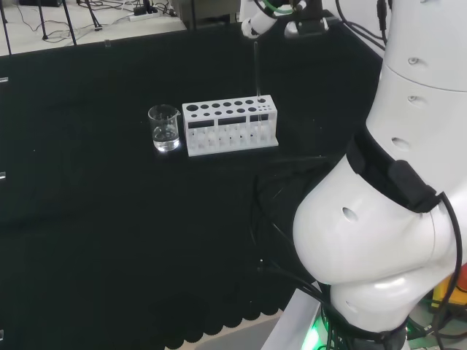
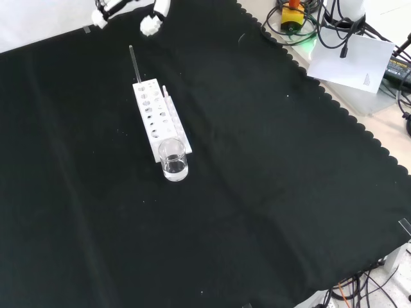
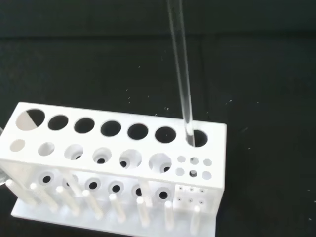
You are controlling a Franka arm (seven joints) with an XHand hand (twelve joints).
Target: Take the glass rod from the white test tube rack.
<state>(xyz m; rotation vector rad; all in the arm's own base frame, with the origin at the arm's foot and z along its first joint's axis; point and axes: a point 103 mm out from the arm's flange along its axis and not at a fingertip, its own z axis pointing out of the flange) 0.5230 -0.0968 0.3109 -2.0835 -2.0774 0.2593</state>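
The white test tube rack (image 1: 219, 111) stands mid-bench, and the thin clear glass rod (image 1: 257, 73) rises upright from the hole at its right end in the head view. In the front view the rod (image 2: 135, 67) rises from the far end of the rack (image 2: 149, 114). The hand (image 1: 252, 25) hovers above the rod's top, its fingertips spread apart and not touching the rod. Its white fingertips (image 2: 154, 24) come in at the top of the front view, on either side of the rod. Up close in the wrist view, the rod (image 3: 181, 74) sits in the end hole of the rack (image 3: 113, 148).
A small glass beaker (image 1: 165, 129) with a little clear liquid stands at the rack's left end in the head view; the beaker (image 2: 173, 160) is at the rack's near end in the front view. Cables and a paper sheet (image 2: 350, 61) lie beyond the cloth's edge.
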